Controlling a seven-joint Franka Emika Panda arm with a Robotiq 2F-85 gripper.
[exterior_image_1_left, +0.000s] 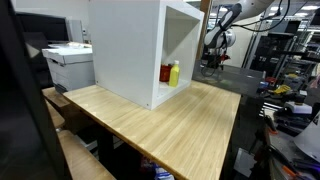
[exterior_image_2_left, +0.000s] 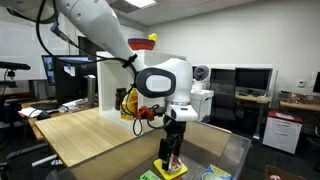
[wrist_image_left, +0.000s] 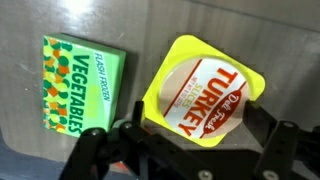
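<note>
In the wrist view a yellow Deli Fresh turkey slices tub lies flat on a grey surface, with a green flash frozen vegetables box to its left. My gripper is open just above the tub, and its dark fingers stand on either side of the tub's near end without closing on it. In an exterior view the gripper points straight down over the yellow tub, and the green box lies beside it. In an exterior view the gripper hangs beyond the table's far end.
A white open-front cabinet stands on the wooden table, with a yellow bottle and a red item inside. A red bowl with a small yellow item on it sits on the cabinet top. A printer stands behind the table.
</note>
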